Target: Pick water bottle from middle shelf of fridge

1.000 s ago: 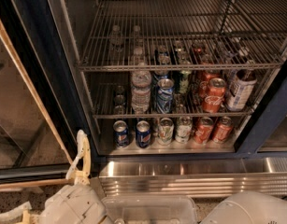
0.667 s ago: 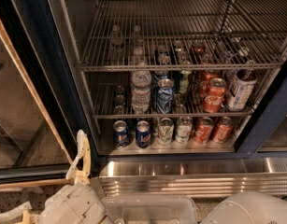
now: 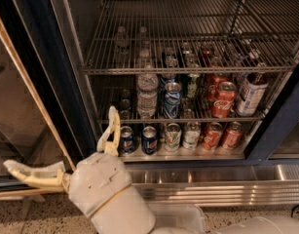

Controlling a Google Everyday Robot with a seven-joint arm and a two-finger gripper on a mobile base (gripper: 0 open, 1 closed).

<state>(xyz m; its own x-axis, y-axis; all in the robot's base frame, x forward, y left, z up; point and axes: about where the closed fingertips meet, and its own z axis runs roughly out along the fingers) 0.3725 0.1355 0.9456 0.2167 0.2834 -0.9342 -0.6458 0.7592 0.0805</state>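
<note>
I am seeing the cream two-finger gripper (image 3: pixel 61 140) splayed wide and empty outside the dark-framed glass-door fridge (image 3: pixel 46 67). The clear ribbed plastic water bottle (image 3: pixel 147 94) is standing up-right of it on the silver wire middle shelf (image 3: pixel 202 119). Risk: the blue can (image 3: pixel 171 100) crowding its right side is inviting a knock.

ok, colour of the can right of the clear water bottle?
It's a blue and silver can, camera view; cream two-finger gripper open, lower left.
</note>
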